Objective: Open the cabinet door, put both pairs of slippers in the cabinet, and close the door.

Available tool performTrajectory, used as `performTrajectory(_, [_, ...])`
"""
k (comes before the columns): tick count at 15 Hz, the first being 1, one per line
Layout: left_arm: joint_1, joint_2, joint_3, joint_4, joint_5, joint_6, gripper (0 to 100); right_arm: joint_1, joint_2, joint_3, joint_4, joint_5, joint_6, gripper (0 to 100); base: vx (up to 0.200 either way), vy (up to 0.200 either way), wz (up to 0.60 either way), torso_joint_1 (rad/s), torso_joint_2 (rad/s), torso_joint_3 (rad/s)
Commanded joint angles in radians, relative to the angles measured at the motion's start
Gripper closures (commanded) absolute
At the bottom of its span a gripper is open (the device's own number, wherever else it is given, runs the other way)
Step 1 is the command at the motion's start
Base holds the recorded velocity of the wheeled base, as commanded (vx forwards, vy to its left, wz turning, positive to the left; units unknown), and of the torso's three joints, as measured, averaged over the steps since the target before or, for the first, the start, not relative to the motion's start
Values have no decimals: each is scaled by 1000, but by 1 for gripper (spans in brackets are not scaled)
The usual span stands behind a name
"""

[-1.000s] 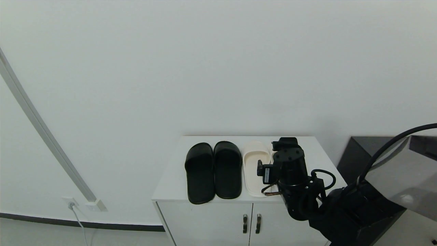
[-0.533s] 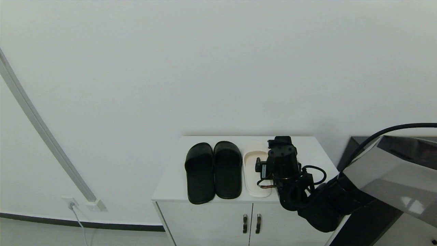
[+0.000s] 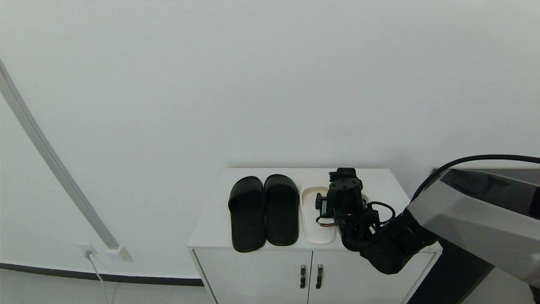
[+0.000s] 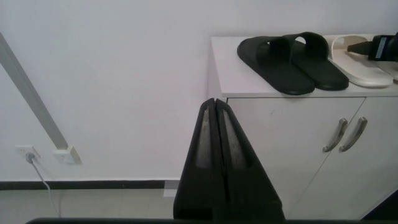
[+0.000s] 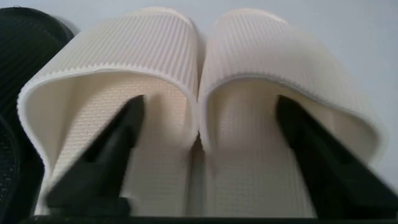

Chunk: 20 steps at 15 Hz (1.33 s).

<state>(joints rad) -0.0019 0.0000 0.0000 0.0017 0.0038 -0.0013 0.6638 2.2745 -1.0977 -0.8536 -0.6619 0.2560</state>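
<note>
Right gripper (image 5: 208,109) spread wide, jaws well apart, and it's right down at the cream slippers (image 3: 314,211). One dark finger (image 5: 112,155) runs into the opening under one strap and the other finger (image 5: 323,162) goes under its partner's. So the gripper straddles the two inner edges where the pair sits touching. Whether the pads actually press on the foam, I can't tell. Nothing is lifted, and both cream soles lie flat on the cabinet (image 3: 211,223) top, toes toward the wall, ribbed straps upward.

Just beside them, on the robot's left, sit the black slippers (image 3: 263,211), side by side and touching, heels at the front edge.

Below, both cabinet doors (image 3: 253,274) are closed, and their two metal handles (image 3: 303,276) stand together at the middle seam.

The right arm comes in from the robot's right, its forearm crossing the cabinet's front right corner, with the wrist over the heel end of the cream pair.

The left gripper (image 4: 216,102) has its fingers pressed together on nothing. It hangs lower than the cabinet top, well apart from the doors.
</note>
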Motion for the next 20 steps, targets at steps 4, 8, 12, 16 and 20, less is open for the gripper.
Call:
performTrajectory(4, [0,0,0,0,1,0,100,0,0,5,-2,-1,2,100,0,0,0,0,0,0])
performTrajectory(8, [0,0,0,-2,1,1,100,5,-47,41,-16,-1,-6,100,0,0,0,0,0,0])
performTrajectory(12, [0,0,0,0,1,1,100,36,-277,262,-134,156,-132,100,0,0,0,0,0,0])
performTrajectory(16, [0,0,0,-2,1,4,100,76,-501,455,-128,334,-139,100,0,0,0,0,0,0])
performTrajectory(20, [0,0,0,-2,1,4,100,88,-727,564,93,631,-133,100,0,0,0,0,0,0])
